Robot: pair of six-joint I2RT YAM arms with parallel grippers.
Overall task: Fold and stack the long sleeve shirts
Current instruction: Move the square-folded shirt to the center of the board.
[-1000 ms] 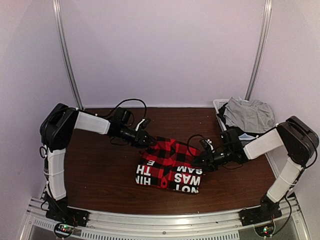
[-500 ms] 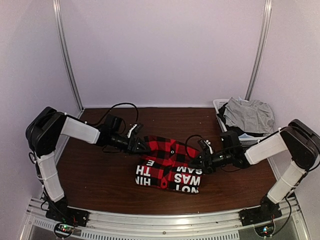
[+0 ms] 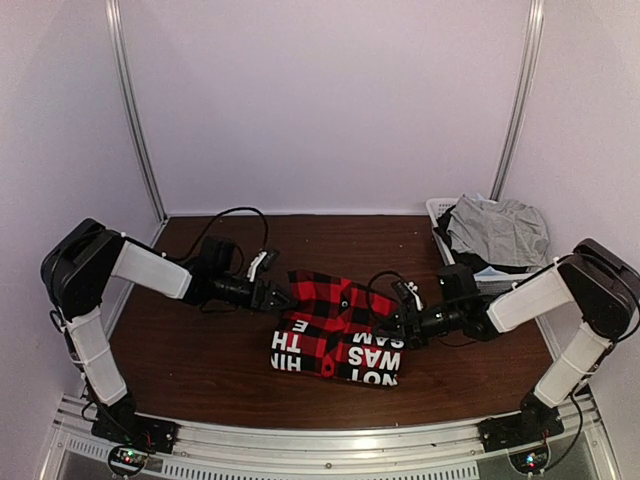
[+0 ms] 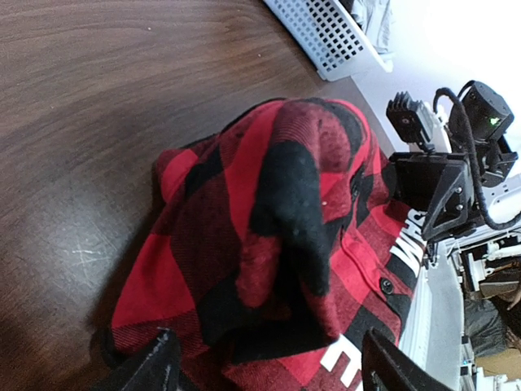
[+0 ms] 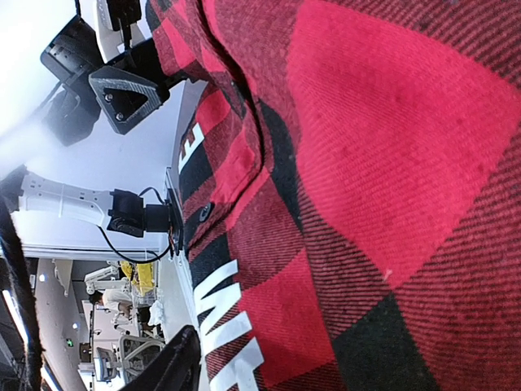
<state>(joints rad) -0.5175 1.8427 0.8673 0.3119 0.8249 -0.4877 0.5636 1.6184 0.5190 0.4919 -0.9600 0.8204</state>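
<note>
Red-and-black check flannel shirt (image 3: 335,338) lies folded into a rough rectangle at the middle of the brown counter (image 3: 200,365), with white lettering (image 3: 372,362) showing upside down along its near edge. I have the left pincer (image 3: 277,297) low at the shirt's far-left corner. Through its wrist camera I see both fingers (image 4: 159,368) spread wide apart, with a humped fold of the cloth rising between and beyond them. The right pincer (image 3: 391,328) sits at the shirt's right edge, close against the fabric. Its wrist camera is filled with plaid and shows only one fingertip (image 5: 177,362), but the pincer is parted, not clamped. At the far right of the counter a white mesh basket (image 3: 437,212) holds a crumpled grey garment (image 3: 498,230), well apart from the shirt.
</note>
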